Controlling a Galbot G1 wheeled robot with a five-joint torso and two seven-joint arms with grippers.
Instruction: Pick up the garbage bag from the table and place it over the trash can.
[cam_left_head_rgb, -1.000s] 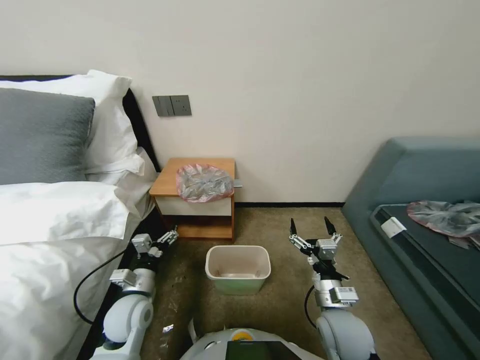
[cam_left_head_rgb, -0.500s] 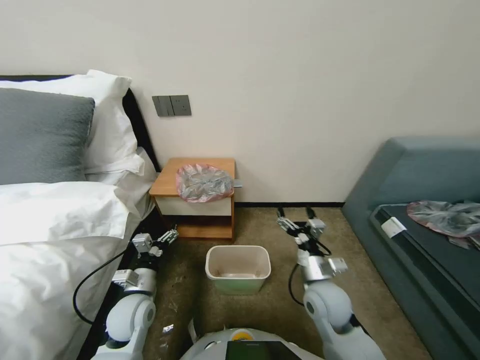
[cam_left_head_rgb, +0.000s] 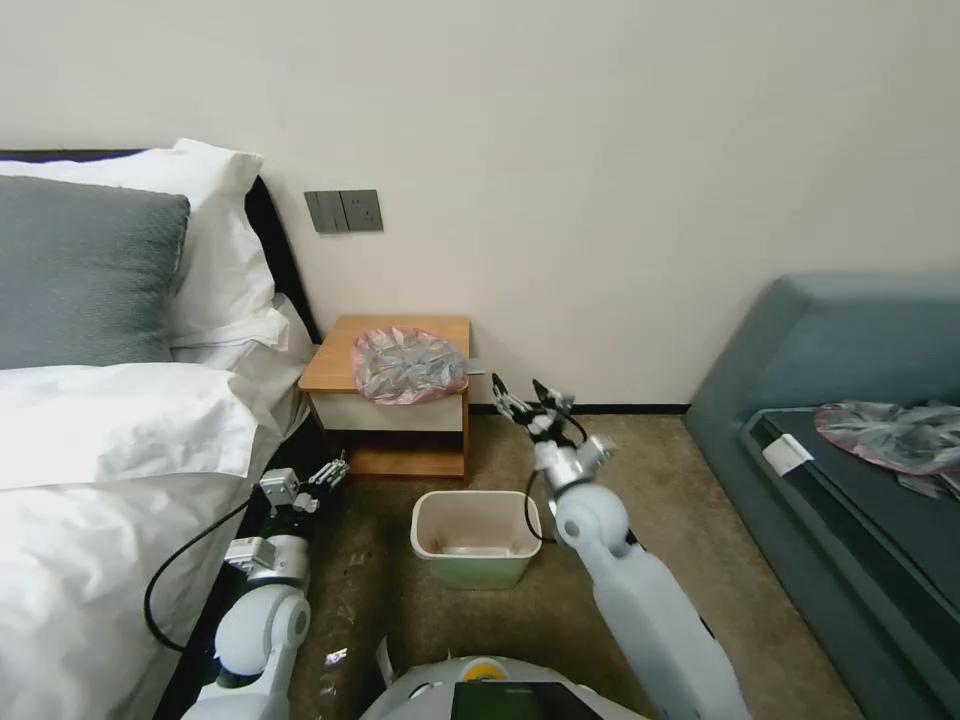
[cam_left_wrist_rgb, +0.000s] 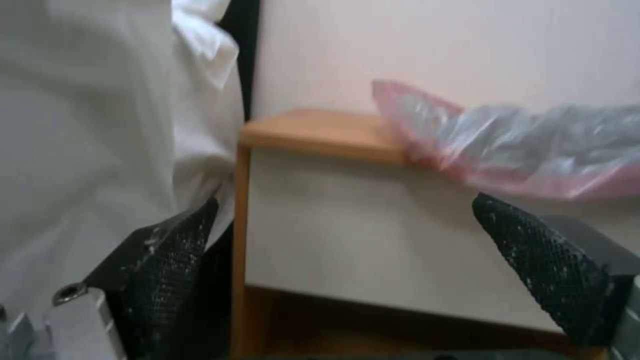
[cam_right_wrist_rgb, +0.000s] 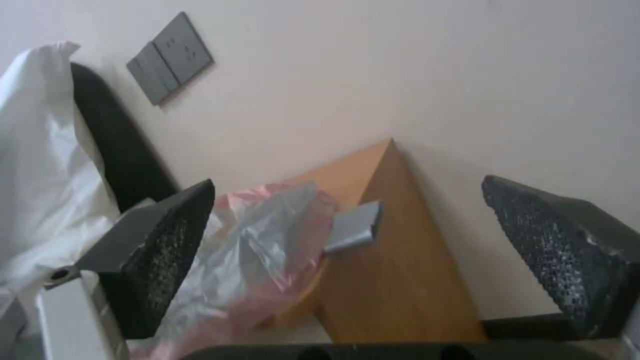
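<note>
The garbage bag (cam_left_head_rgb: 408, 364), wrinkly grey with a pink rim, lies on the right half of the table (cam_left_head_rgb: 335, 365) and droops over its front edge. On the carpet in front of the table stands the cream trash can (cam_left_head_rgb: 476, 496). My right gripper (cam_left_head_rgb: 520, 388) is open, just right of the table and a little lower than the bag. Its wrist view has the bag (cam_right_wrist_rgb: 260, 240) and the table's side (cam_right_wrist_rgb: 393, 260) between the fingers (cam_right_wrist_rgb: 167, 250). My left gripper (cam_left_head_rgb: 335, 470) is open, low beside the bed, facing the table (cam_left_wrist_rgb: 320, 132) and the bag (cam_left_wrist_rgb: 520, 145).
A bed with white pillows (cam_left_head_rgb: 120, 420) and a grey pillow (cam_left_head_rgb: 80, 270) runs along the left. A blue-grey sofa (cam_left_head_rgb: 830, 350) stands at the right with another plastic bag (cam_left_head_rgb: 890, 435) on it. Open carpet (cam_left_head_rgb: 640, 470) lies between trash can and sofa.
My right arm has swung left and forward, from right of the trash can to beside the table's right side. The left arm has barely moved.
</note>
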